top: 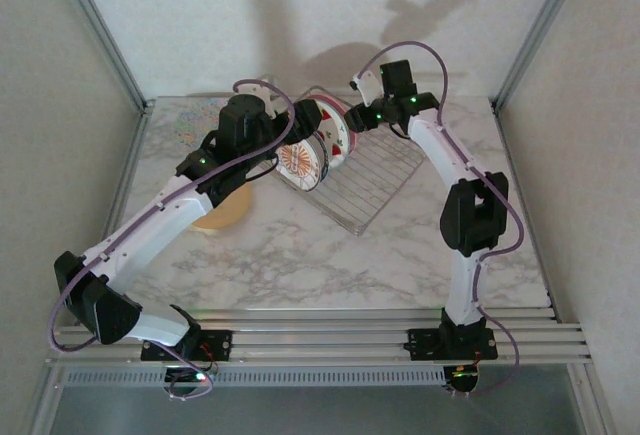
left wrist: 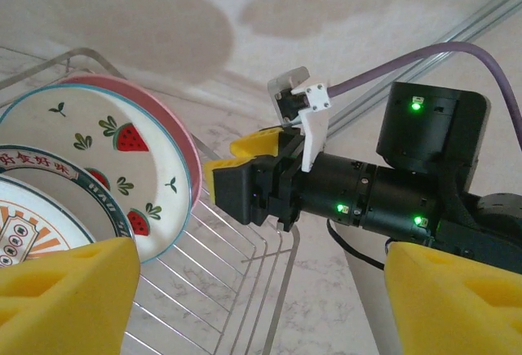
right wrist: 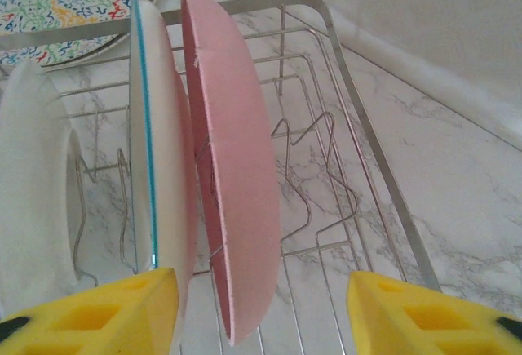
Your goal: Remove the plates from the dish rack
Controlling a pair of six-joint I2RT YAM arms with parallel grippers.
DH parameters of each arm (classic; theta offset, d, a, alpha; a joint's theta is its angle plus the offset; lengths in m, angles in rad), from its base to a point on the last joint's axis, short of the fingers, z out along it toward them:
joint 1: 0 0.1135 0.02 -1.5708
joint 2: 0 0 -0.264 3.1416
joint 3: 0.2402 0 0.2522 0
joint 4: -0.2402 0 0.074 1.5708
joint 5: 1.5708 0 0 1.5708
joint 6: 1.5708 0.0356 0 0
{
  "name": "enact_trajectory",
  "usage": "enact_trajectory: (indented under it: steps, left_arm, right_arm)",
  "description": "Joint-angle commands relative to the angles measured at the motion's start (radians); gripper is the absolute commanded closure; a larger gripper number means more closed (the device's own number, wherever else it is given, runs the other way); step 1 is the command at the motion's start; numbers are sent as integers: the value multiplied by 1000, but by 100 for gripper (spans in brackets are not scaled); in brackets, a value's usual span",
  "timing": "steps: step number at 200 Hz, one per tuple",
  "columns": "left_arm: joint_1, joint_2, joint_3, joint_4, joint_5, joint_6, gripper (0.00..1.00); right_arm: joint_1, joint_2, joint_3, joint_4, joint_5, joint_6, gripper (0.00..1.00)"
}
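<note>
The dish rack (top: 375, 180) stands mid-table with plates upright in it. In the left wrist view I see the white plate with red fruit (left wrist: 98, 167), the sunburst plate (left wrist: 33, 208) in front of it, and a pink plate (left wrist: 183, 139) behind. My right gripper (right wrist: 261, 314) is open, and the pink plate's (right wrist: 236, 184) lower rim hangs between its yellow fingers (right wrist: 90, 314) without touching them. My left gripper (left wrist: 261, 306) is open over the rack's wires, holding nothing, and faces the right gripper (left wrist: 245, 179). The multicolour plate (top: 190, 120) and the yellow-orange plate (top: 222, 213) lie on the table.
The rack's right half (right wrist: 342, 184) holds bare tines. The marble table is free to the front and right of the rack. The left arm (top: 170, 215) crosses over the yellow-orange plate. Walls and metal posts close in the back and sides.
</note>
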Motion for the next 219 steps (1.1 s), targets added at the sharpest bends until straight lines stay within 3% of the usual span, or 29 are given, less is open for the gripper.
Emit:
enact_trajectory:
  steps: [1, 219]
  left_arm:
    - [-7, -11, 10, 20, -17, 17, 22]
    - [-5, -17, -3, 10, -43, 8, 21]
  right_arm:
    - [-11, 29, 47, -19, -28, -14, 44]
    - [1, 177, 187, 2, -4, 40, 52]
